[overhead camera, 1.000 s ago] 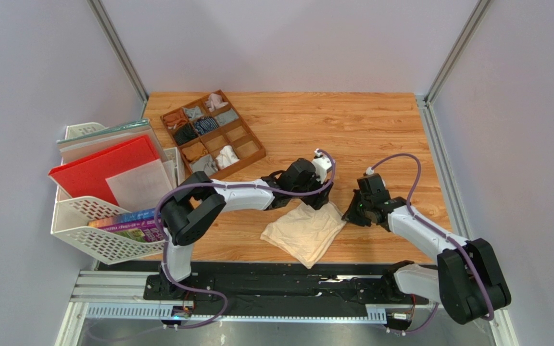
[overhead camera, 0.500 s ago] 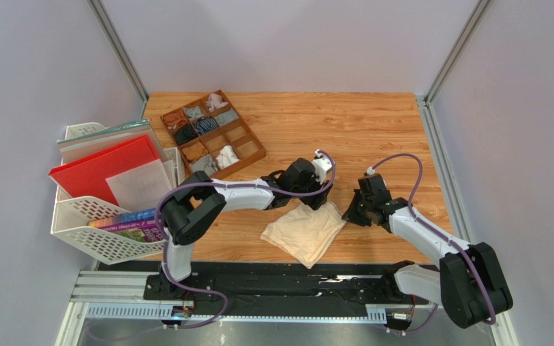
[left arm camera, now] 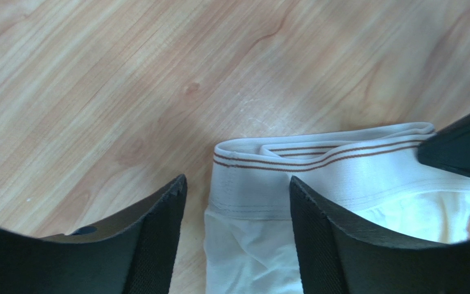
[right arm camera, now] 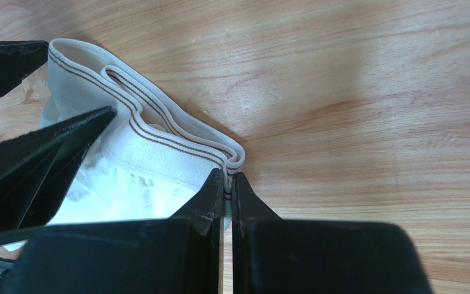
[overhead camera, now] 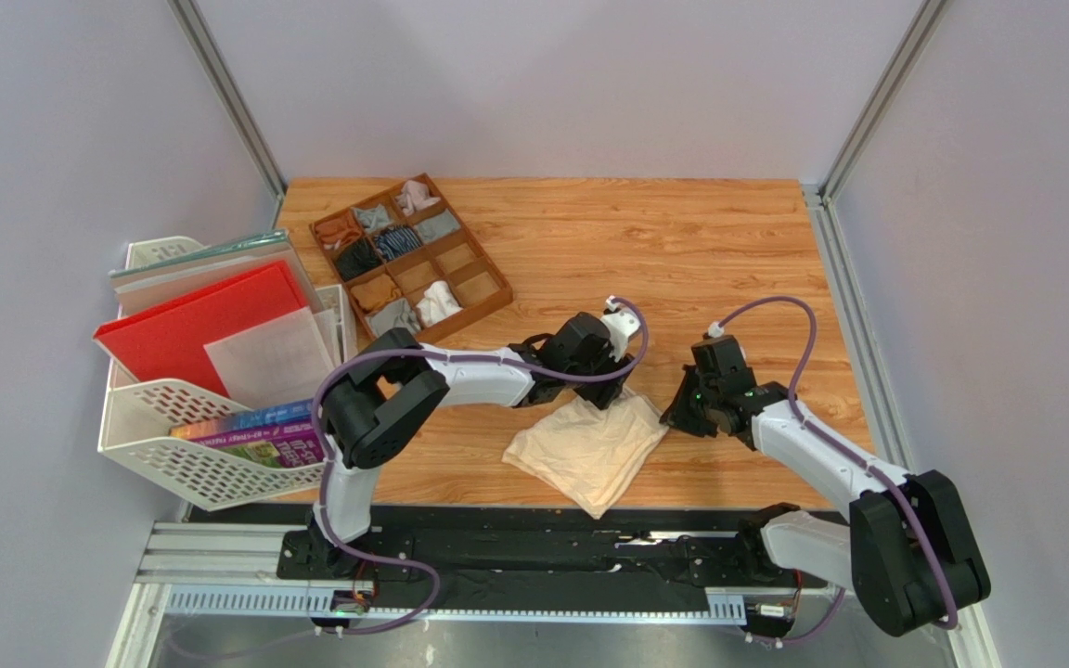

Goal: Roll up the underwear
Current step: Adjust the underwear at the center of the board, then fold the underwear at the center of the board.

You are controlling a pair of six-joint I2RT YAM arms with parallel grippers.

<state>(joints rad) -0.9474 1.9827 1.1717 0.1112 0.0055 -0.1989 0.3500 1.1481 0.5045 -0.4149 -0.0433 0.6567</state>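
Note:
A cream-beige underwear [overhead camera: 585, 452] lies flat on the wooden table, its white waistband with thin brown stripes [left arm camera: 341, 165] at the far edge. My left gripper [overhead camera: 620, 386] hangs open over the waistband's left corner [left arm camera: 236, 196], one finger [left arm camera: 158, 226] on the bare wood and the other [left arm camera: 323, 233] over the cloth. My right gripper [overhead camera: 676, 411] is shut on the waistband's right corner [right arm camera: 228, 182], with the folded band [right arm camera: 158, 153] pinched between its tips. The left gripper's fingers [right arm camera: 47, 153] show in the right wrist view.
A wooden divided tray [overhead camera: 496, 297] with small rolled garments stands at the back left. A white mesh file rack [overhead camera: 178, 459] holding a red folder and books sits off the table's left edge. Bare wood stretches behind and to the right of the arms.
The left arm has shifted slightly, its gripper settling a little lower over the waistband corner. The right gripper holds its corner in the same place.

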